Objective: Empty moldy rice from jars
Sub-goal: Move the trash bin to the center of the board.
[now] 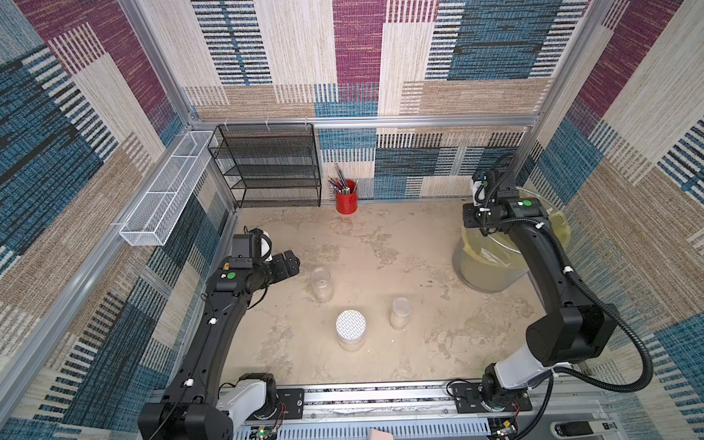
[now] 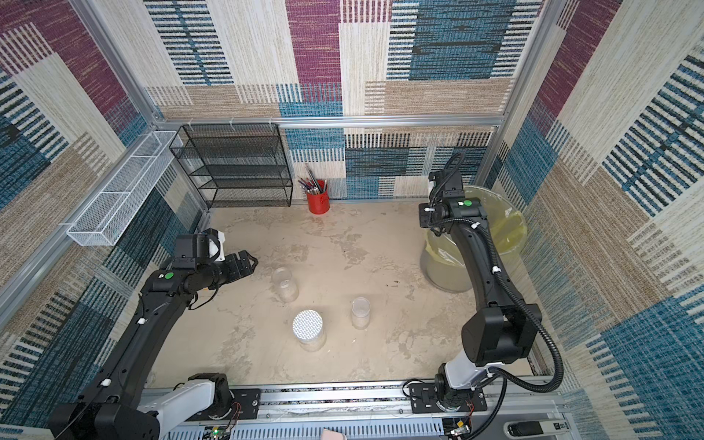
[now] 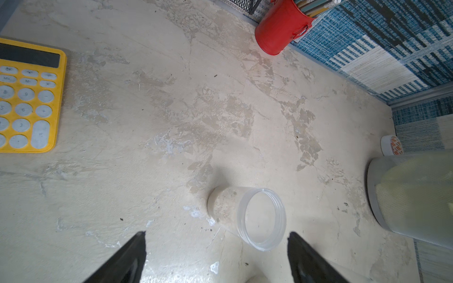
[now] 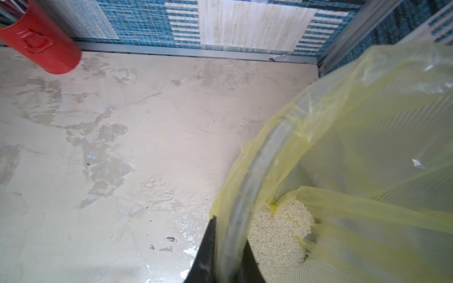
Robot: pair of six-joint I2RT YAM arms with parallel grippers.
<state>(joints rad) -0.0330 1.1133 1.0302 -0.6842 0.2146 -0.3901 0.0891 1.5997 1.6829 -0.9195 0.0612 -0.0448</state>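
1. Walls (image 1: 358, 57): woven patchwork panels, blue, maroon, beige, on three sides.
2. Floor (image 1: 400, 244): beige, blotchy, worn patches.
3. Black mesh shelf (image 1: 266, 167) upper left, against back wall.
4. White wire basket (image 1: 167, 190) on wall, frame left.

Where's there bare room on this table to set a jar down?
Barest: the middle stretch between the red cup and the bin, and the front strip right of the small jar. Crowded: front centre, where the grid-lidded jar and tall jar stand close.
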